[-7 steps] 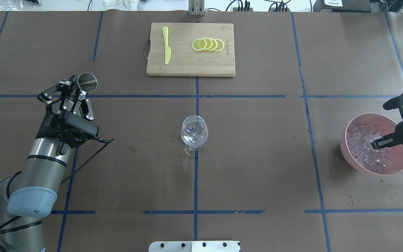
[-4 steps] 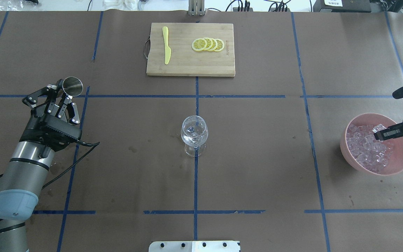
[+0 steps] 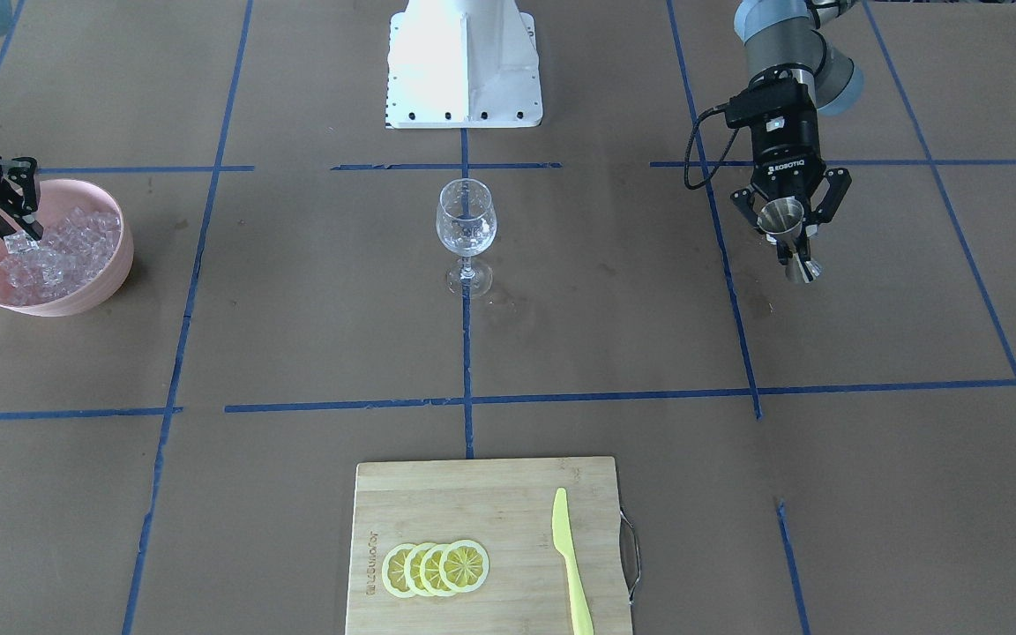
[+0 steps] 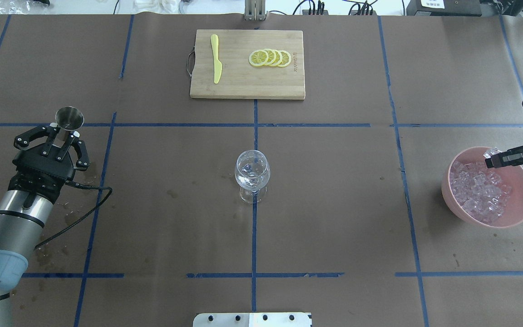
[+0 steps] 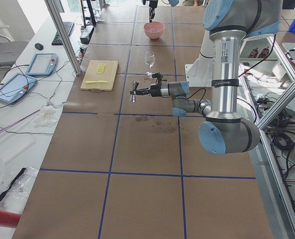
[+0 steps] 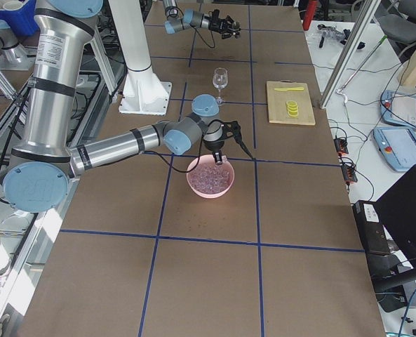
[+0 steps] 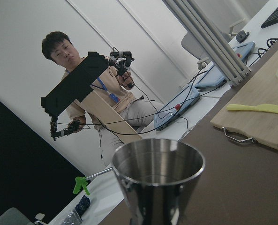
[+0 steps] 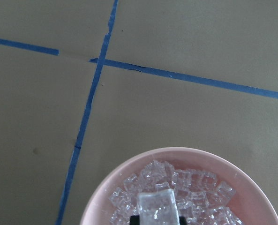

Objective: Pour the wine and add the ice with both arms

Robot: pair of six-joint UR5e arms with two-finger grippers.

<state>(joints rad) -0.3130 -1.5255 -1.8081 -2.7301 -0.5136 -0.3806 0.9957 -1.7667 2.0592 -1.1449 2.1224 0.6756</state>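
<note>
Steel jigger (image 4: 69, 117) is gripped in the left gripper (image 4: 65, 136), well apart from the wine glass (image 4: 252, 171). One ice cube (image 8: 156, 206) is pinched in the right gripper (image 4: 492, 160), above the ice (image 4: 479, 193) heaped in the pink bowl (image 4: 446, 193).

Blue tape lines (image 4: 254, 245) grid the brown table (image 4: 334, 204); ice (image 4: 477, 193) sits clear-whitish in a pink bowl (image 4: 522, 190), jigger (image 4: 69, 119) silver, knife (image 4: 216, 59) yellow.

Bright, even light from above; the bowl (image 4: 446, 193) casts a soft shadow on the bench (image 4: 334, 204). Ice (image 4: 479, 190) glints; the white pedestal (image 3: 464, 62) blows out.
</note>
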